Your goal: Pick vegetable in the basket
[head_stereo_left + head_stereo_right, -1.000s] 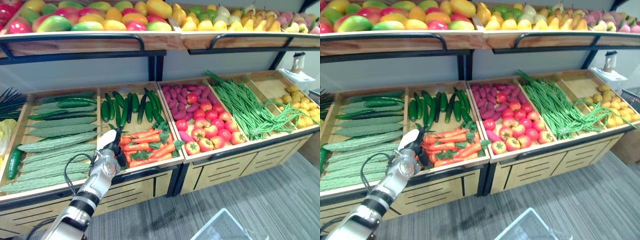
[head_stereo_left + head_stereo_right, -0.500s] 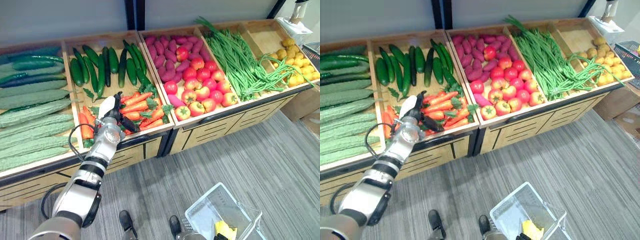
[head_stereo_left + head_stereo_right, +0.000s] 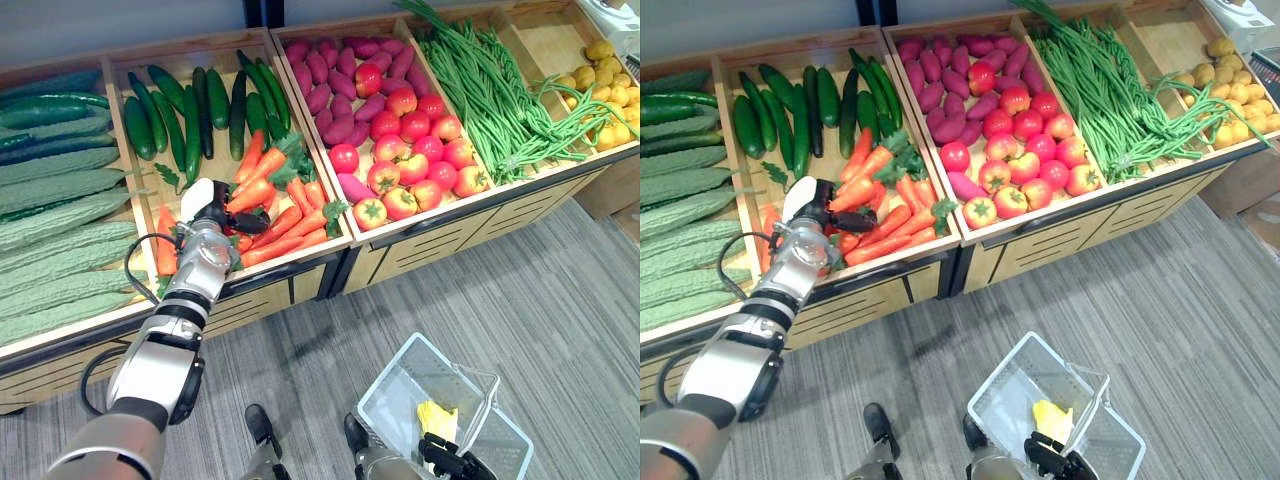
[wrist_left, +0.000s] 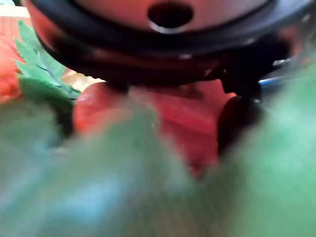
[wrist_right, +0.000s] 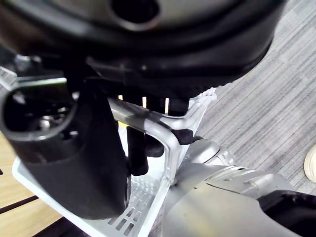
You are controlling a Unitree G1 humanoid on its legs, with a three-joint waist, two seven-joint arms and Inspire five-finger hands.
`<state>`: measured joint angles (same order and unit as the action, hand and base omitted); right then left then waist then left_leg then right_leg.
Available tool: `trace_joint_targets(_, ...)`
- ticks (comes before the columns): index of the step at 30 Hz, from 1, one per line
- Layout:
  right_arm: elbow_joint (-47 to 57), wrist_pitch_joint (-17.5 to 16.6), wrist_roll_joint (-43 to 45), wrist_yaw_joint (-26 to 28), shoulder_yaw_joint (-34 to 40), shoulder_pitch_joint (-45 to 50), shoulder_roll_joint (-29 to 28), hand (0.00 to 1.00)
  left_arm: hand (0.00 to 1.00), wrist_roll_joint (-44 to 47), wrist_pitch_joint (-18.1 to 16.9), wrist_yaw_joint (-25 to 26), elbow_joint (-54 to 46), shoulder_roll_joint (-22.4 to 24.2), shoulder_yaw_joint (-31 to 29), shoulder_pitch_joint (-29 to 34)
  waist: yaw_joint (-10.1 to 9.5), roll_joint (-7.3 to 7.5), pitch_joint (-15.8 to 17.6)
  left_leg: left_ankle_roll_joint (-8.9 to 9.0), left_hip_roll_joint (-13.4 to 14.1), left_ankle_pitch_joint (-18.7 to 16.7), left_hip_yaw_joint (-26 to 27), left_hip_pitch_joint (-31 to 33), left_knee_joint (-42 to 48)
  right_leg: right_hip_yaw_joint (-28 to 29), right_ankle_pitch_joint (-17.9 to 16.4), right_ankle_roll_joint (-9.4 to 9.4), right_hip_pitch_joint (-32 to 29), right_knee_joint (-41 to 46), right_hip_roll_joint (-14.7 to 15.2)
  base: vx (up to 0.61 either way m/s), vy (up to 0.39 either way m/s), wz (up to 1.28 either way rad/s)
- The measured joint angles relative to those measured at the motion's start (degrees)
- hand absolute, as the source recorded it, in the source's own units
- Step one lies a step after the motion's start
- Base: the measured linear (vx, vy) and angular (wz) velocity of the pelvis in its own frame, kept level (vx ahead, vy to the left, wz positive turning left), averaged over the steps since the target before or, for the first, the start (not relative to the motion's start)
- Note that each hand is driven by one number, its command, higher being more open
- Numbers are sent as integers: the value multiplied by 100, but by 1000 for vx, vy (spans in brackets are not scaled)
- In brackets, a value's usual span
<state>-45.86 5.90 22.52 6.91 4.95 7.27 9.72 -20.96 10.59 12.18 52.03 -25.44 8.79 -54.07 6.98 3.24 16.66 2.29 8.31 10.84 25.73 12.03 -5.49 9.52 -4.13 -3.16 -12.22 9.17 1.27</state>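
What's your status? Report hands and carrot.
Left hand shut on carrot in the bin. Right hand holding basket handle. Other carrots packed close around.

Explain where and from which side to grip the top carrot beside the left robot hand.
Grip its orange mid-body, not the leafy top. The carrot lies atop the pile, so the left robot hand should probably descend from above, crosswise.

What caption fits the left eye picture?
Left hand grips a carrot; right hand holds a basket.
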Motion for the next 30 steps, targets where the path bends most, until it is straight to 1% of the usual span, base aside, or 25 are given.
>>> trace_joint_targets(2, -10, -11, 0, 2, 0, 0, 3, 0, 0, 2, 28, -44, -13, -1, 3, 0, 1, -3, 1, 45, -14, -37, 0, -28, -1, -7, -3, -1, 26, 0, 16, 0, 0, 0)
trace_joint_targets(5, -13, -11, 3, 0, 13, 21, 4, 0, 0, 9, 139, -104, -237, -6, 3, 1, -7, -7, 0, 36, -59, -72, -9, -102, -1, -39, -13, -17, 96, 4, 66, 1, 8, 2)
trace_joint_targets(7, -9, -5, 5, -1, 64, 58, -6, 0, 0, 19, 204, -138, -529, -31, 20, -9, -14, -35, -16, 10, -93, -53, -79, -151, -1, -120, -35, -33, 137, 59, 93, 2, 15, 12)
trace_joint_targets(9, -8, -4, 6, -1, 114, 93, -15, 0, 0, 29, 204, -130, -943, -154, 202, -21, -21, -45, -21, -4, -135, -41, -152, -200, 1, -186, -136, -33, 147, 217, 119, 2, 7, 20)
trace_joint_targets(11, -16, 21, -3, 2, 298, 143, -40, 0, 0, 139, 199, -125, -1393, -236, 246, -38, -43, -112, -58, -14, -171, -34, -267, -274, 0, -283, -218, -27, 227, 329, 141, 10, 1, 27)
trace_joint_targets(12, -37, 37, -5, -1, 369, 200, -42, 0, 0, 278, 200, -115, -1574, -310, 380, -65, -58, -170, -93, -13, -179, -34, -317, -346, -1, -326, -252, 0, 314, 366, 141, 8, -1, 30)
trace_joint_targets(13, -47, 53, -23, 1, 517, 273, -50, 0, 0, 391, 198, -115, -1782, -375, 466, -69, -94, -263, -165, -2, -180, -45, -374, -384, -3, -378, -263, 8, 382, 370, 134, 4, -2, 30)
trace_joint_targets(15, -73, 84, -58, -1, 658, 331, -39, 0, 0, 608, 198, -90, -2067, -422, 467, -72, -113, -386, -238, 27, -161, -103, -432, -404, -5, -459, -272, 17, 452, 366, 129, -5, -2, 20)
trace_joint_targets(17, -159, 170, -218, -6, 915, 375, -35, 0, 0, 1460, 204, -89, -2445, -581, 503, -71, -210, -515, -355, 13, -156, -133, -425, -507, -5, -470, -272, 17, 584, 307, 133, -4, 2, 2)
trace_joint_targets(18, -194, 191, -224, -10, 975, 376, -39, 0, 0, 1667, 206, -101, -2511, -616, 503, -71, -213, -537, -395, 13, -158, -134, -427, -534, -5, -479, -272, 17, 631, 275, 137, 0, 0, 0)
trace_joint_targets(21, -271, 290, -246, -22, 1203, 515, -137, 0, 0, 2858, 205, -268, -2813, -793, 500, -64, -238, -543, -740, 10, -166, -130, -476, -609, -5, -497, -273, 15, 792, 138, 148, 9, 14, 5)
trace_joint_targets(23, -292, 300, -273, -27, 1243, 564, -173, 0, 0, 3139, 195, -357, -2885, -853, 485, -55, -240, -532, -781, 8, -168, -128, -492, -678, -5, -504, -273, 15, 876, 113, 149, -4, 10, 5)
trace_joint_targets(24, -365, 303, -290, -37, 1334, 589, -201, 0, 0, 3439, 195, -472, -2943, -897, 430, -2, -240, -529, -843, 8, -173, -129, -519, -727, -6, -517, -275, 15, 944, 93, 150, -23, 14, 6)
trace_joint_targets(26, -489, 357, -443, -71, 1450, 617, -229, 0, 0, 3952, 190, -642, -3119, -995, 335, 172, -240, -528, -1004, 13, -175, -129, -571, -713, -6, -562, -275, 16, 974, 52, 150, -24, 18, 12)
trace_joint_targets(27, -528, 382, -449, -85, 1512, 625, -239, 0, 0, 4156, 192, -727, -3188, -1024, 289, 247, -240, -526, -1029, 18, -179, -127, -608, -730, -6, -593, -275, 16, 1030, 11, 153, -32, 19, 16)
trace_joint_targets(28, -610, 409, -466, -90, 1580, 626, -239, 0, 0, 4453, 190, -859, -3292, -1028, 132, 435, -247, -525, -1104, 21, -182, -124, -629, -734, -6, -612, -276, 16, 1065, -26, 155, -33, 14, 13)
trace_joint_targets(30, -667, 433, -471, -94, 1644, 647, -243, 0, 0, 4836, 192, -1001, -3387, -1029, -64, 731, -260, -533, -1153, 26, -183, -121, -675, -793, -6, -651, -279, 21, 1153, -49, 154, -32, 13, 12)
